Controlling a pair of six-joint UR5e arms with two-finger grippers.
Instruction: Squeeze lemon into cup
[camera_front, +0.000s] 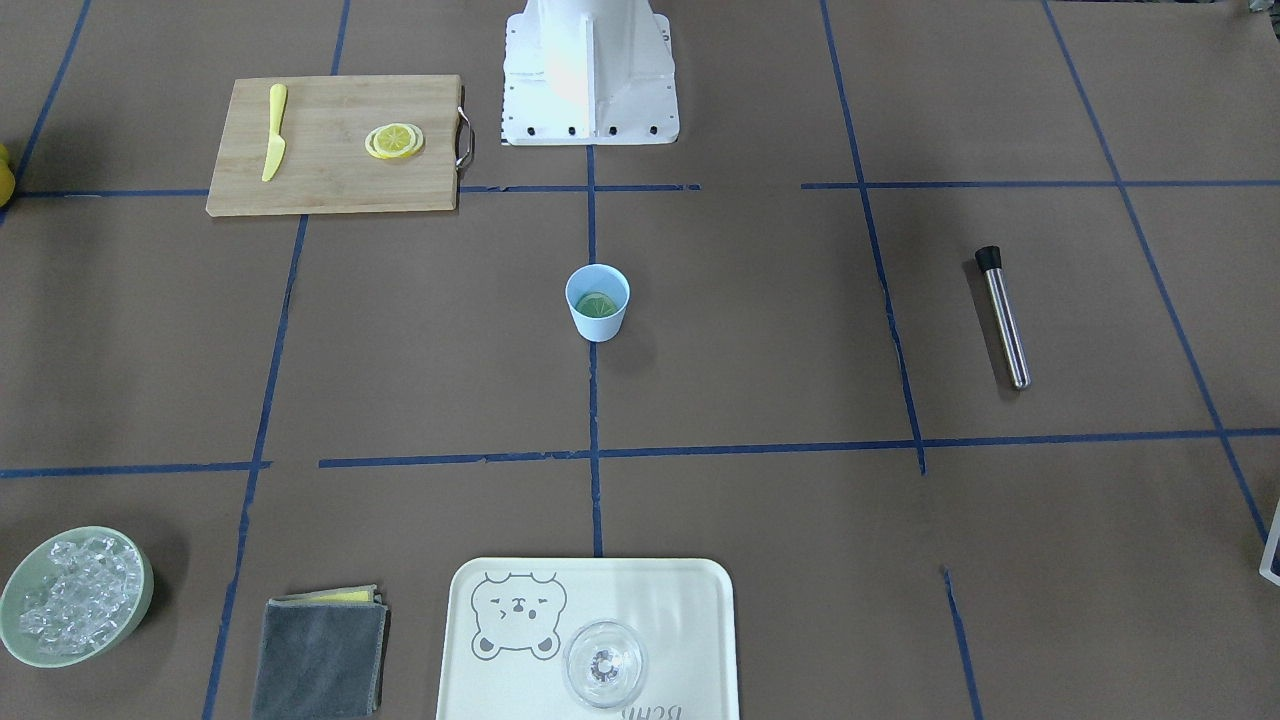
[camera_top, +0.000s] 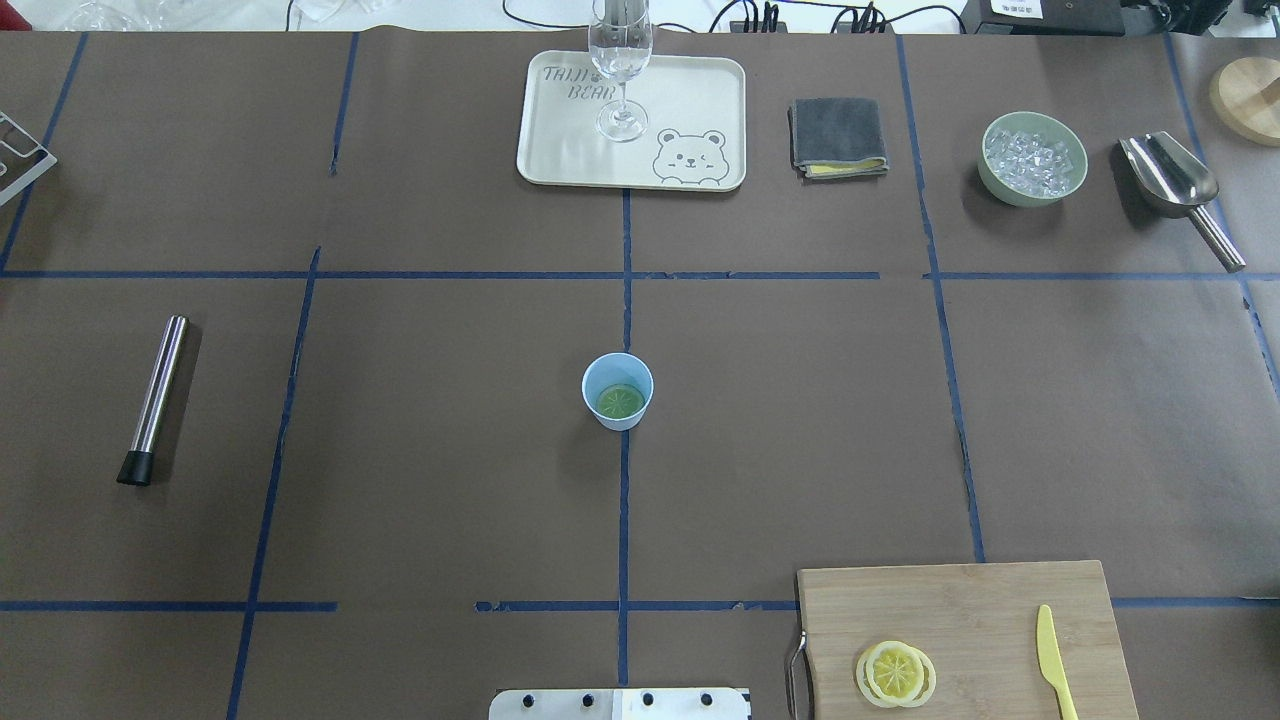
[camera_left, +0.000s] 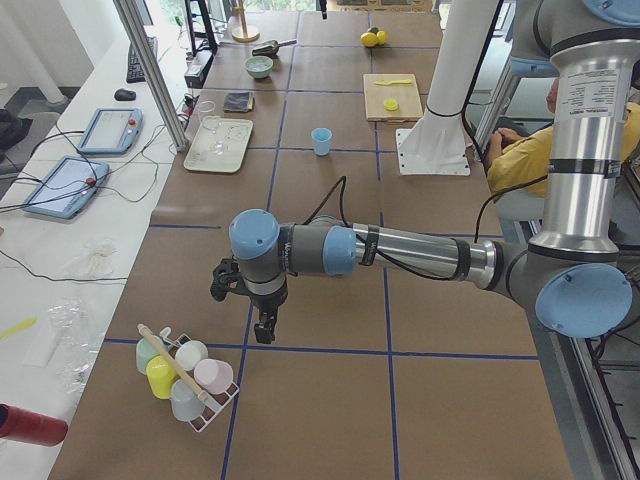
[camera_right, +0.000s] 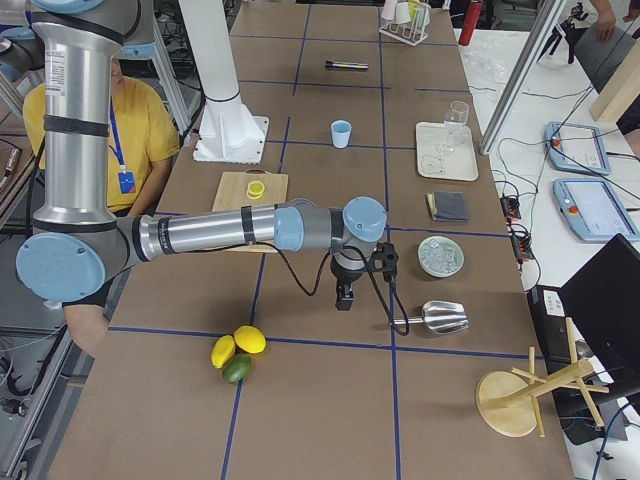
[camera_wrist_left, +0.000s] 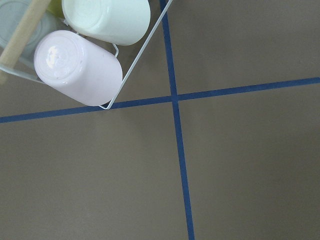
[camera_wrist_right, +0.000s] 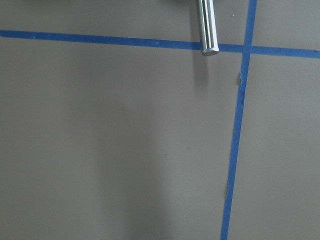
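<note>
Glass (camera_front: 605, 663) on tray (camera_front: 700, 600) nearest; beyond, cup (camera_front: 598, 302) at centre, lemon (camera_front: 395, 141) on board (camera_front: 330, 160). Left tool (camera_left: 263, 333), right tool (camera_right: 345, 300): opening cannot be told.

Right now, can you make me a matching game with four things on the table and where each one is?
Things:
1. lemon slices
2. blue cup
3. wine glass
4. ice cubes

Places:
A. in the green bowl
B. on the bear tray
C. on the wooden board
D. at the centre, on a blue tape line

Pairs: 1-C, 2-D, 3-B, 4-A.
</note>
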